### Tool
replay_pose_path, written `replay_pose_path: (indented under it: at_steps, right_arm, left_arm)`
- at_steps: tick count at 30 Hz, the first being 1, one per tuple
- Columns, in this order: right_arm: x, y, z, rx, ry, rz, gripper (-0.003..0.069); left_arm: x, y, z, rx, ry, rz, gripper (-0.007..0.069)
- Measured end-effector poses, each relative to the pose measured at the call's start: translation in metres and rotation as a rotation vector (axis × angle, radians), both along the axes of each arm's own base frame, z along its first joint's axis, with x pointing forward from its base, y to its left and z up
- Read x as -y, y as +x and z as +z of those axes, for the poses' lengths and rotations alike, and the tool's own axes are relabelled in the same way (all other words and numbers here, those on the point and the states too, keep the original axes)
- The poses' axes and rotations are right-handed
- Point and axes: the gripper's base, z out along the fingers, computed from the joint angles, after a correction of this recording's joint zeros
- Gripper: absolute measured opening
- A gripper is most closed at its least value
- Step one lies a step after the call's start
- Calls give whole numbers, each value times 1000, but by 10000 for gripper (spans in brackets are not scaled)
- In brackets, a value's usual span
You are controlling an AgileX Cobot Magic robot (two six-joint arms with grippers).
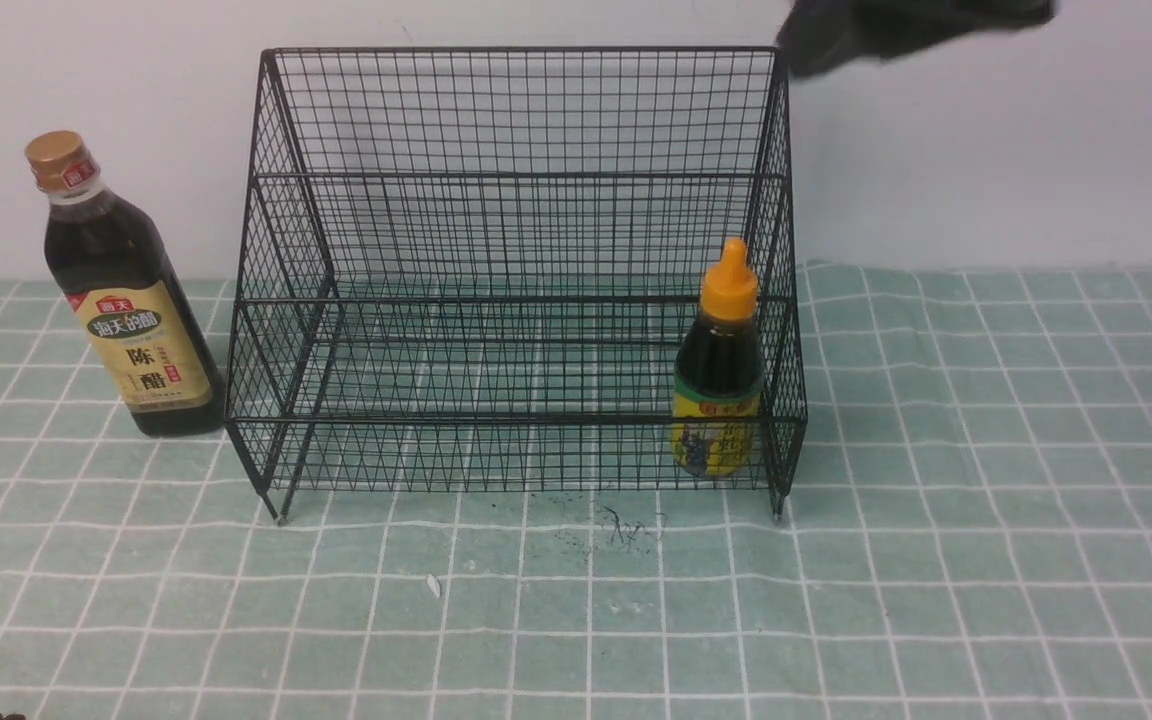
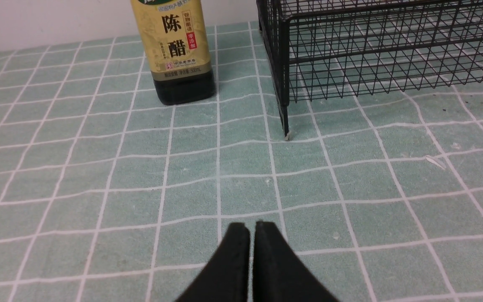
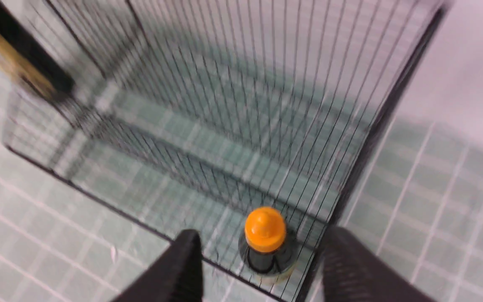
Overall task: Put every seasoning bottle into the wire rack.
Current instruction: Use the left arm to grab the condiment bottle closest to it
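Bottles stand on opposite sides of the job: the short bottle [image 1: 719, 380] with the orange nozzle is upright inside the wire rack [image 1: 526, 180], in its front right corner, while the tall bottle [image 1: 126, 300] with the gold cap stands upright on the checked cloth [image 1: 936, 560] outside, just beside the rack's left wall. The right gripper [image 3: 261, 251] hangs above the short bottle with its jaws spread wide and nothing between them (the view is smeared, but the gap is plain), so that bottle looks delivered. The left gripper [image 2: 252, 228] sits low over the cloth, clenched on nothing. The next move, as I judge it, turns on this: the tall bottle lies ahead of the left gripper, well apart, with bare cloth between, its long axis vertical, and the left arm is much the nearer. Those jaws would have to part before reaching the bottle's body.
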Motion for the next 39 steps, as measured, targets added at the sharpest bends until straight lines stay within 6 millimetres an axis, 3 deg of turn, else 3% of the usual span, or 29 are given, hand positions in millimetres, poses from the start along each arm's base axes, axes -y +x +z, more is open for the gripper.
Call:
replay_pose_path:
  at_steps: [1, 2, 3, 4, 5, 7, 9, 10, 13, 18, 22, 27, 35, 39]
  right_arm:
    - [9, -16, 14, 42, 20, -9, 281]
    - [28, -49, 37, 118, 61, -28, 185]
    - [35, -62, 45, 145, 78, -32, 162]
    - [55, -96, 55, 193, 114, -47, 76]
    - [56, -99, 53, 188, 113, -49, 68]
    - [79, -142, 50, 240, 162, -64, 10]
    - [94, -170, 28, 316, 214, -67, -7]
    - [98, -177, 27, 338, 227, -67, -9]
    - [111, -202, -23, 473, 310, -63, -13]
    - [117, -217, -97, 570, 448, -65, -13]
    - [117, -219, -128, 583, 508, -70, -13]
    - [116, -217, -148, 564, 513, -72, -13]
    - [117, -214, -161, 640, 330, -30, -13]
    - [127, -213, -186, 660, 234, -175, -13]
  left_arm:
    - [0, 0, 0, 0, 0, 0, -3]
    - [0, 0, 0, 0, 0, 0, -3]
    - [0, 0, 0, 0, 0, 0, -3]
    - [0, 0, 0, 0, 0, 0, -3]
    - [0, 0, 0, 0, 0, 0, -3]
    - [0, 0, 0, 0, 0, 0, -3]
    - [0, 0, 0, 0, 0, 0, -3]
    - [0, 0, 0, 0, 0, 0, -3]
    - [0, 0, 0, 0, 0, 0, -3]
    - [0, 0, 0, 0, 0, 0, -3]
    - [0, 0, 0, 0, 0, 0, -3]
    - [0, 0, 0, 0, 0, 0, -3]
    - [0, 0, 0, 0, 0, 0, -3]
    - [0, 0, 0, 0, 0, 0, -3]
